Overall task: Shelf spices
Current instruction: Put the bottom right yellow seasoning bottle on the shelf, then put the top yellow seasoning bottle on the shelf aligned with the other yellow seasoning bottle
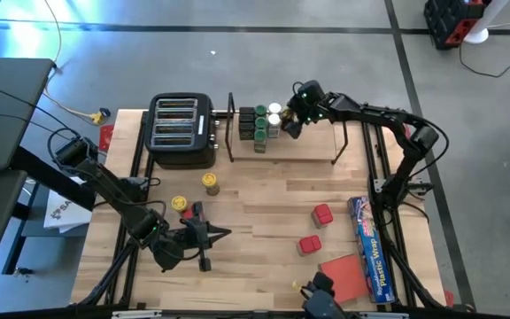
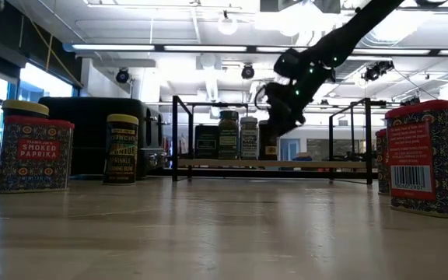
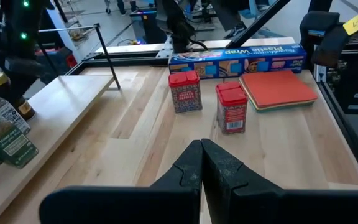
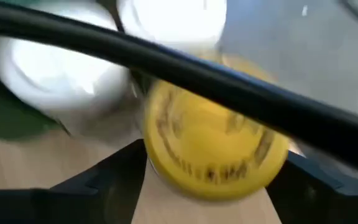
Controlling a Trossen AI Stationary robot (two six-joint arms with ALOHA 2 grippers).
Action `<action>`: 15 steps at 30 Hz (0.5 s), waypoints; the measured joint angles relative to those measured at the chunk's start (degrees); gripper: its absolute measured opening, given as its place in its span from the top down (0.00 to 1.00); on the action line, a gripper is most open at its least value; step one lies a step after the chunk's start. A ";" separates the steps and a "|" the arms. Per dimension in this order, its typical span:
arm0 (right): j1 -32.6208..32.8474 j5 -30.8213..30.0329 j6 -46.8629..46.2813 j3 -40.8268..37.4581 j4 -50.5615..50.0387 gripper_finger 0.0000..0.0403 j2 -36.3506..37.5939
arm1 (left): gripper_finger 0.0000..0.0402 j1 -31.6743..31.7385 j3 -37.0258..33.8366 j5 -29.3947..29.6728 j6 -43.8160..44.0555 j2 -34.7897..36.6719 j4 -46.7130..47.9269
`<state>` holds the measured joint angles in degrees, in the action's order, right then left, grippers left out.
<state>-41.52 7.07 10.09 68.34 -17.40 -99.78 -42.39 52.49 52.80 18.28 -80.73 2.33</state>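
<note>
Right gripper (image 1: 292, 122) hangs over the shelf (image 1: 312, 161), near the middle, with its jaws spread wide on either side of a yellow-lidded jar (image 4: 213, 144). Whether the pads touch the jar I cannot tell; it looks like a release after setting it down, just beside the white-lidded jars (image 4: 61, 81) in the cluster of spices (image 1: 259, 124) already standing on the board.

To finish this step well, I judge the fingers should lift straight up, clear of the lid, without nudging the neighbours.

Left gripper (image 1: 212, 236) waits with its fingers pressed together, empty, on the near side of the table (image 1: 255, 204), well away from the shelf.

Still loose on the table: two red square tins (image 1: 317, 229) towards the blue wrap box (image 1: 367, 244), and two yellow-lidded jars (image 1: 211, 183) and a small tin (image 1: 180, 204) in front of the toaster.
</note>
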 joint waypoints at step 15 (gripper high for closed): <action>0.43 -2.87 1.36 0.28 -6.76 0.25 9.01 | 1.00 -0.02 0.00 0.10 -0.51 0.05 -0.84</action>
<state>-41.09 4.20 11.45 68.62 -24.16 -90.78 -42.41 52.49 52.89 17.77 -80.68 1.49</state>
